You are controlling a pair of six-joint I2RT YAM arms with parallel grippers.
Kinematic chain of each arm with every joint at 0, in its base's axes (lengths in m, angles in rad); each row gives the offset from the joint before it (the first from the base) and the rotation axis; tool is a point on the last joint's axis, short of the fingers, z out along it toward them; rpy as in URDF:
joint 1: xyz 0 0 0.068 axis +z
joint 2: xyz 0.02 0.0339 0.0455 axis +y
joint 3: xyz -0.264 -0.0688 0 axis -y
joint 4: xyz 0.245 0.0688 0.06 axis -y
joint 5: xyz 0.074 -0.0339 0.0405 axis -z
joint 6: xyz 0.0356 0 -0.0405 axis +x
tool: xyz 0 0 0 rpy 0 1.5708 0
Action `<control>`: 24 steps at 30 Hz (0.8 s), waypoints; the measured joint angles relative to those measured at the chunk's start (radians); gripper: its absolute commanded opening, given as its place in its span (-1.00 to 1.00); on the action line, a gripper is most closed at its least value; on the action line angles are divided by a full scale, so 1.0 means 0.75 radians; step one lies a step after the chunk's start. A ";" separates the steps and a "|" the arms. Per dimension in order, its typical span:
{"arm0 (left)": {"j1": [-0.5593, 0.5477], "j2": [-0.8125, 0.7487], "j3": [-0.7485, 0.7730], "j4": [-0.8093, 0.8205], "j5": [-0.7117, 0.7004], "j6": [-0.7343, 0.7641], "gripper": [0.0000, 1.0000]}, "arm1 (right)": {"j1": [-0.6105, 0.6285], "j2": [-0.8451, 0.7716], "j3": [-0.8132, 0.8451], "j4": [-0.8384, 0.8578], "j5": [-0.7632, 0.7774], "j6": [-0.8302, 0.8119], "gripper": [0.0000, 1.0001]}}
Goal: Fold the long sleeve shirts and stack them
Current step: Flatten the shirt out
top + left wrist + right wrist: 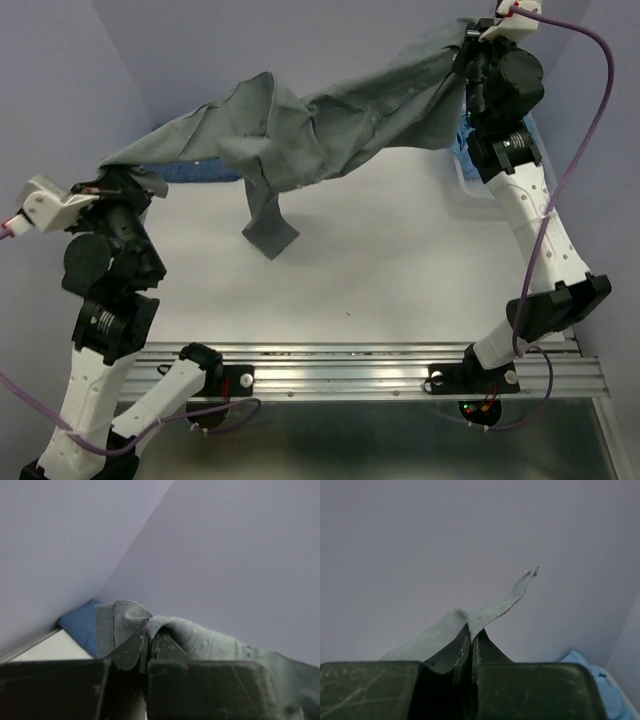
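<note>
I have the plain mid-grey button-up shirt (330, 130) strung in the air between both arms, above the white surface (400, 260). One sleeve end (270, 235) dangles from the middle, and I cannot tell whether it touches down. My left claw (149, 641) is closed tight on a bunched fold of grey cloth at the left end. My right claw (471, 636) is pinched shut on a thin edge of the same shirt, high in the far right corner.

The dark blue fine-dotted shirt (82, 625) lies at the far left, just under the left end of the grey one. The plain light blue shirt (600, 680) sits low at the far right, behind my right arm.

I judge this to be the spreading step: no fold is made and nothing is stacked. The middle hangs crumpled, so next I would draw the arms apart to take out the slack. Then I would bring both down together toward me, laying the shirt flat on open surface, away from the other two.
</note>
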 measured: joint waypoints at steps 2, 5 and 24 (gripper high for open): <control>0.000 -0.052 0.010 0.026 -0.020 0.028 -1.00 | 0.000 -0.091 -0.078 0.022 0.045 -0.038 -0.99; 0.000 -0.128 0.032 0.067 -0.050 0.071 -1.00 | 0.002 -0.251 -0.247 0.073 0.096 -0.096 -0.99; -0.001 -0.228 0.286 0.199 0.154 0.319 -1.00 | 0.004 -0.995 -0.567 0.132 -0.013 -0.075 -0.99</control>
